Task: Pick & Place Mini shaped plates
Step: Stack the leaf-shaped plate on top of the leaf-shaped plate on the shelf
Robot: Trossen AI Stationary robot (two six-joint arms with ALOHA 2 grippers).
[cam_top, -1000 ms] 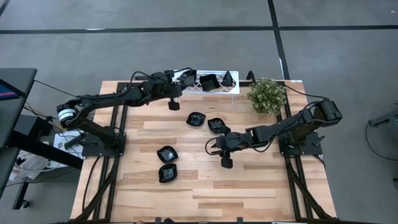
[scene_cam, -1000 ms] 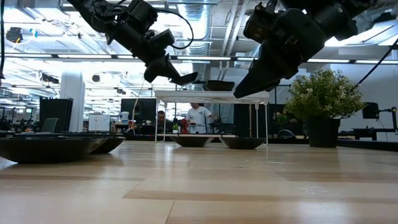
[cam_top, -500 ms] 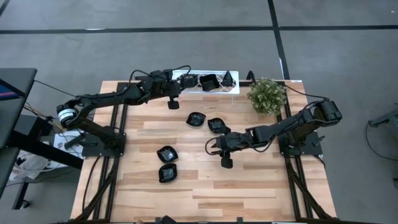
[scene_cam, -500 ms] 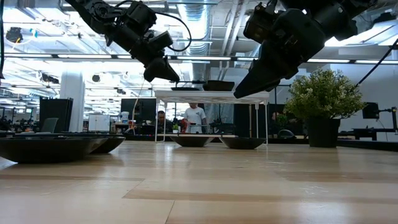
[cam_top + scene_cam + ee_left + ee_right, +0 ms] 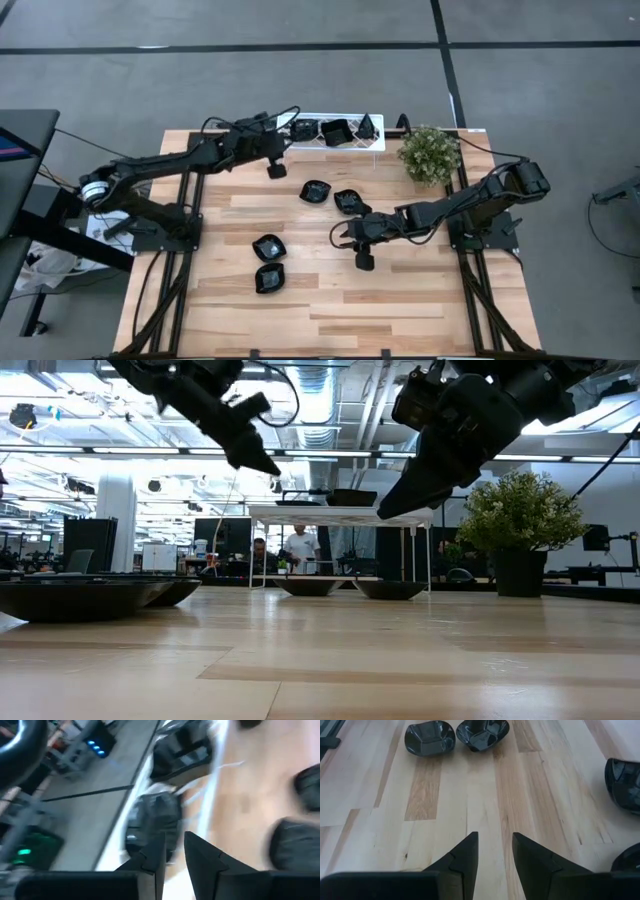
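Note:
Three glossy black mini plates lie in the white lattice tray (image 5: 350, 145) at the far edge: one at its left end (image 5: 300, 128), two more (image 5: 335, 132) (image 5: 368, 126). Several others rest on the wood: two mid-table (image 5: 315, 190) (image 5: 349, 201) and two nearer (image 5: 268, 247) (image 5: 269, 279). My left gripper (image 5: 284, 141) hovers by the tray's left end, slightly open and empty; its wrist view shows the left-end plate (image 5: 155, 817) just past the fingers. My right gripper (image 5: 338, 236) is open and empty above the table, pointing toward the two nearer plates (image 5: 430, 738) (image 5: 482, 732).
A small green plant in a dark pot (image 5: 430, 155) stands at the far right beside the tray. In the low view the tray (image 5: 340, 510) stands raised on thin legs. People show in the room behind the table.
My left gripper has set the plate it carried into the tray's left end and let go. It is only now starting to move, still by the tray's left end. The plate stays in the tray.

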